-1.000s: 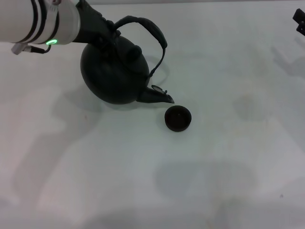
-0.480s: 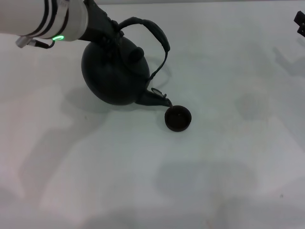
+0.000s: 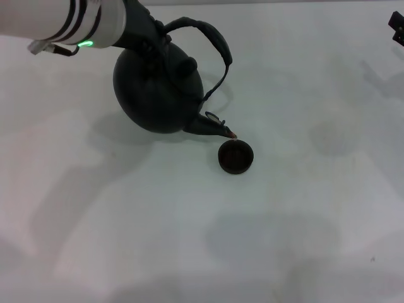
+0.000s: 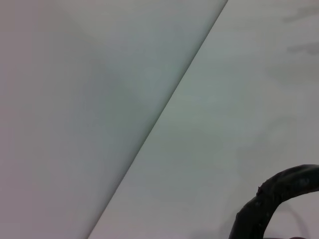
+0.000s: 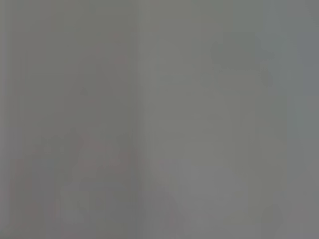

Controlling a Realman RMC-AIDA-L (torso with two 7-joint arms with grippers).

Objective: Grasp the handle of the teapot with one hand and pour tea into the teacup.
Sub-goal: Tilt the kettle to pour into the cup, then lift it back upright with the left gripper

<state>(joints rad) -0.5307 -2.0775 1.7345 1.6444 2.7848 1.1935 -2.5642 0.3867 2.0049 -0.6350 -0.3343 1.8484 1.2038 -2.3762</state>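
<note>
Matte black and round, the teapot hangs tilted above the white table, its short spout dipped toward the teacup. The spout's tip sits just beside the cup's far rim, close over it. The small dark cup stands upright on the table near the middle of the head view. The left gripper comes in from the upper left and is clamped on the handle at the end away from the spout; the rough arched hoop curves up and over the knobbed lid. A piece of that hoop also shows in the left wrist view. The right gripper waits at the far right edge, well apart; its claw is open.
</note>
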